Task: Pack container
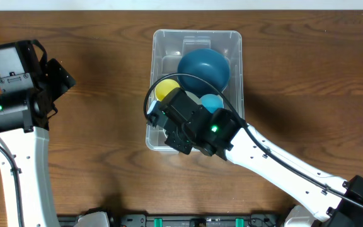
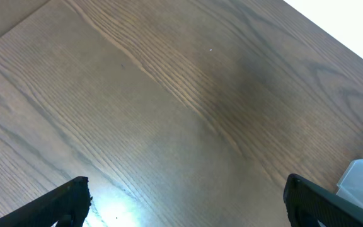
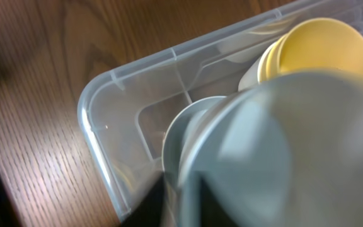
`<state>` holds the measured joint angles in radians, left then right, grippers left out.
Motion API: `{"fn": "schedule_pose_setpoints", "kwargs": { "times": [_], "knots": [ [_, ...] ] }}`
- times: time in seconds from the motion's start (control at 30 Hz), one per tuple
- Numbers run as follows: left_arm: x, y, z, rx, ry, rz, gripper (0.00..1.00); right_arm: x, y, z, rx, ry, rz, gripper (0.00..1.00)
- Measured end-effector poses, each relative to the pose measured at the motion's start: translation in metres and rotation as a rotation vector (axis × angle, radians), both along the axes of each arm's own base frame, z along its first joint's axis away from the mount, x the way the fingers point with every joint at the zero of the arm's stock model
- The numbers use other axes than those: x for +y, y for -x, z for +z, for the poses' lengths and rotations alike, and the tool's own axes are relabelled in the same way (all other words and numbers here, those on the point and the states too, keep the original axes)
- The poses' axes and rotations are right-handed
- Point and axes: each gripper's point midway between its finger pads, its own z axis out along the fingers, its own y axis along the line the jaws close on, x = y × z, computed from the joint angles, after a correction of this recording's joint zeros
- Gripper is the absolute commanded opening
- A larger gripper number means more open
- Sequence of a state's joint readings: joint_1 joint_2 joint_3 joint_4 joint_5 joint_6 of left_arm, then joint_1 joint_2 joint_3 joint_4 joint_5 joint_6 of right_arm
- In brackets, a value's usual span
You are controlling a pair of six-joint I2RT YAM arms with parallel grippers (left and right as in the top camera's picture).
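Far left of the overhead view: your left end effector (image 1: 62,79) hangs over bare table (image 1: 93,139), well apart from everything. In its wrist view the fingers (image 2: 68,202) sit in the bottom corners, spread wide, nothing between them.

Centre, upper half: the container (image 1: 197,88) stands on the table, long side running top to bottom. Inside it is a big blue bowl (image 1: 203,68) at the top, a yellow cup (image 1: 166,89) at the left wall, and a small light-blue cup (image 1: 212,102) just right of that.

Your right end effector (image 1: 164,116) reaches in from the lower right, over the container's lower left part. In its wrist view a pale grey shape (image 3: 276,145) fills the lower right, blurred. Its jaws are nearly together.
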<state>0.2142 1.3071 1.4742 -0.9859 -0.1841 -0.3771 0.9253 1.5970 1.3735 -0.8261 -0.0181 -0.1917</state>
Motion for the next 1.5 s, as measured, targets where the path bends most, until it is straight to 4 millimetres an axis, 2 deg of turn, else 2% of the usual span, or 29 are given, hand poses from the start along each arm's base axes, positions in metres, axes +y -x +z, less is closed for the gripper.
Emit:
{"fn": "schedule_pose_setpoints", "kwargs": {
  "times": [0.03,0.07,0.4,0.47,0.67,0.77,0.9,1.0,1.1,1.27,1.37,1.5],
  "knots": [
    [0.000,0.000,0.000,0.000,0.000,0.000,0.98,0.000,0.000,0.000,-0.001,0.000,0.000,0.73],
    [0.000,0.000,0.000,0.000,0.000,0.000,0.98,0.000,0.000,0.000,-0.001,0.001,0.000,0.77],
    [0.000,0.000,0.000,0.000,0.000,0.000,0.98,0.003,-0.004,0.003,-0.015,-0.014,-0.011,0.82],
    [0.000,0.000,0.000,0.000,0.000,0.000,0.98,0.004,-0.005,0.004,-0.019,-0.025,-0.021,0.86],
    [0.000,0.000,0.000,0.000,0.000,0.000,0.98,-0.006,-0.022,0.006,-0.052,-0.019,-0.177,0.93],
    [0.000,0.000,0.000,0.000,0.000,0.000,0.98,-0.030,-0.043,0.006,-0.088,0.009,-0.352,0.96],
    [0.000,0.000,0.000,0.000,0.000,0.000,0.98,-0.084,-0.074,0.012,-0.128,0.039,-0.638,0.99],
    [0.000,0.000,0.000,0.000,0.000,0.000,0.98,-0.129,-0.096,0.029,-0.155,0.003,-0.837,0.99],
    [0.000,0.000,0.000,0.000,0.000,0.000,0.98,-0.185,-0.115,0.054,-0.188,-0.072,-1.030,0.99],
    [0.000,0.000,0.000,0.000,0.000,0.000,0.98,-0.255,-0.124,0.086,-0.217,-0.183,-1.231,0.99],
    [0.000,0.000,0.000,0.000,0.000,0.000,0.98,-0.278,-0.124,0.093,-0.220,-0.212,-1.292,0.99],
    [0.000,0.000,0.000,0.000,0.000,0.000,0.98,-0.290,-0.125,0.092,-0.209,-0.224,-1.325,0.99]
  ]
}}
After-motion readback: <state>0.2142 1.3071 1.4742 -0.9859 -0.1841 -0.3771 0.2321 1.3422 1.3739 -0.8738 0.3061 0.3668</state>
